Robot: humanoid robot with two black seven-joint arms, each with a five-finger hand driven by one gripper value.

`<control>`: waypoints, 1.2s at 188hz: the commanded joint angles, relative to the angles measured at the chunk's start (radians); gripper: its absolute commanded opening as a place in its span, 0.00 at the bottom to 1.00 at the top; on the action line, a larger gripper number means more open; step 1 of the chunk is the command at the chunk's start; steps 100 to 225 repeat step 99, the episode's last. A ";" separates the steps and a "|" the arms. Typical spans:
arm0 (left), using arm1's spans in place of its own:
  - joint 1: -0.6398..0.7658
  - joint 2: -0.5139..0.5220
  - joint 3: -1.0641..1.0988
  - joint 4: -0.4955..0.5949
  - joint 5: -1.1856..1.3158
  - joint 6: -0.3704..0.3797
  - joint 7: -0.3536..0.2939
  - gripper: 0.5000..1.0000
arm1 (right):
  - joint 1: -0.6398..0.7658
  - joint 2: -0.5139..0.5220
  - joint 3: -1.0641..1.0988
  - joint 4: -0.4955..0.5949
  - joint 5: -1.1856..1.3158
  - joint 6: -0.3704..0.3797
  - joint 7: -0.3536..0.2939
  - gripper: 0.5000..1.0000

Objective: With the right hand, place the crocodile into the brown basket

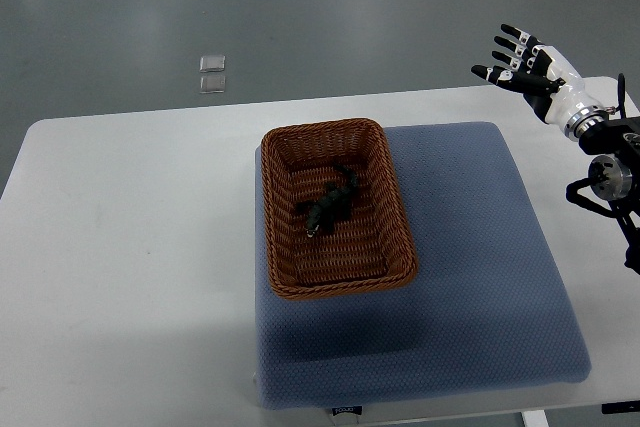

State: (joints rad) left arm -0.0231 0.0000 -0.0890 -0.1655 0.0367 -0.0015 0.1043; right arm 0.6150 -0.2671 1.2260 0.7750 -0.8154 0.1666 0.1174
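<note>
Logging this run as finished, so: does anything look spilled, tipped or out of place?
Nothing stands out. The crocodile lies inside the brown basket, which sits upright on the blue mat. The right hand is open, near the far right corner of the table.

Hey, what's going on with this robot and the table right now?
The toy crocodile lies inside the brown basket, which sits on a blue pad on the white table. The robot's right hand is raised over the table's far right corner, well clear of the basket, with its fingers spread and holding nothing. The left arm is out of view. The placing looks done.
</note>
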 commanded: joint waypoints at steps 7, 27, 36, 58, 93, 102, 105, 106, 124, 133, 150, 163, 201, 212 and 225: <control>0.000 0.000 0.000 0.000 0.000 0.000 0.000 1.00 | -0.028 0.017 0.036 0.001 0.007 -0.010 -0.002 0.83; 0.000 0.000 0.000 0.000 -0.001 0.000 0.000 1.00 | -0.038 0.040 0.076 0.001 0.007 -0.013 0.005 0.85; 0.000 0.000 0.000 0.000 0.000 0.000 0.000 1.00 | -0.051 0.049 0.096 0.000 0.007 -0.015 0.007 0.86; 0.000 0.000 0.000 0.000 0.000 0.000 0.000 1.00 | -0.055 0.055 0.106 -0.002 0.007 -0.033 0.011 0.86; 0.000 0.000 0.000 0.000 0.000 0.000 0.000 1.00 | -0.061 0.055 0.106 -0.005 0.007 -0.056 0.011 0.86; 0.000 0.000 0.000 0.000 -0.001 0.000 0.000 1.00 | -0.063 0.057 0.106 -0.005 0.007 -0.061 0.011 0.86; 0.000 0.000 0.000 0.000 -0.001 0.000 0.000 1.00 | -0.063 0.057 0.106 -0.005 0.007 -0.061 0.011 0.86; 0.000 0.000 0.000 0.000 -0.001 0.000 0.000 1.00 | -0.063 0.057 0.106 -0.005 0.007 -0.061 0.011 0.86; 0.000 0.000 0.000 0.000 -0.001 0.000 0.000 1.00 | -0.063 0.057 0.106 -0.005 0.007 -0.061 0.011 0.86; 0.000 0.000 0.000 0.000 -0.001 0.000 0.000 1.00 | -0.063 0.057 0.106 -0.005 0.007 -0.061 0.011 0.86; 0.000 0.000 0.000 0.000 -0.001 0.000 0.000 1.00 | -0.063 0.057 0.106 -0.005 0.007 -0.061 0.011 0.86; 0.000 0.000 0.000 0.000 -0.001 0.000 0.000 1.00 | -0.063 0.057 0.106 -0.005 0.007 -0.061 0.011 0.86; 0.000 0.000 0.000 0.000 -0.001 0.000 0.000 1.00 | -0.063 0.057 0.106 -0.005 0.007 -0.061 0.011 0.86; 0.000 0.000 0.000 0.000 -0.001 0.000 0.000 1.00 | -0.063 0.057 0.106 -0.005 0.007 -0.061 0.011 0.86; 0.000 0.000 0.000 0.000 -0.001 0.000 0.000 1.00 | -0.063 0.057 0.106 -0.005 0.007 -0.061 0.011 0.86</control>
